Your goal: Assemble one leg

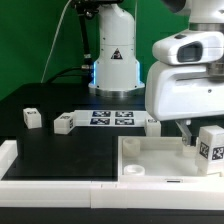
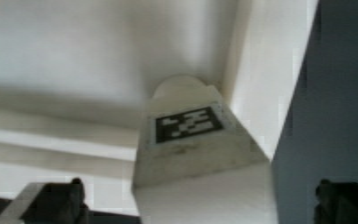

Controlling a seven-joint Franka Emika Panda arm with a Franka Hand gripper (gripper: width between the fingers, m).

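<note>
The claw point(image 2: 197, 203) gapes wide, both fingertips point(image 2: 55, 200) clear of the leg point(image 2: 194, 150) between them. At least two of the leg's faces bear a black-and-white square tag. Only the wrist view shows those gaps. In the exterior view the leg is over the panel's point(image 1: 60, 165) edge on the exterior view's right. Behind the panel, spare legs point(image 1: 64, 123) and the marker board point(image 1: 112, 118) lie on the black worktop point(image 1: 40, 100).

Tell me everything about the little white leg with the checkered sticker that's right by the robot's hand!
The leg is a small white post, plastic-looking and smooth, with flat sides. At least two faces carry a black-and-white square tag. It sits in the middle of the open gripper, whose jaws touch neither side. In the exterior view it looks upright at that view's right, over the big white panel. Whether it rests in a socket is hidden.
</note>
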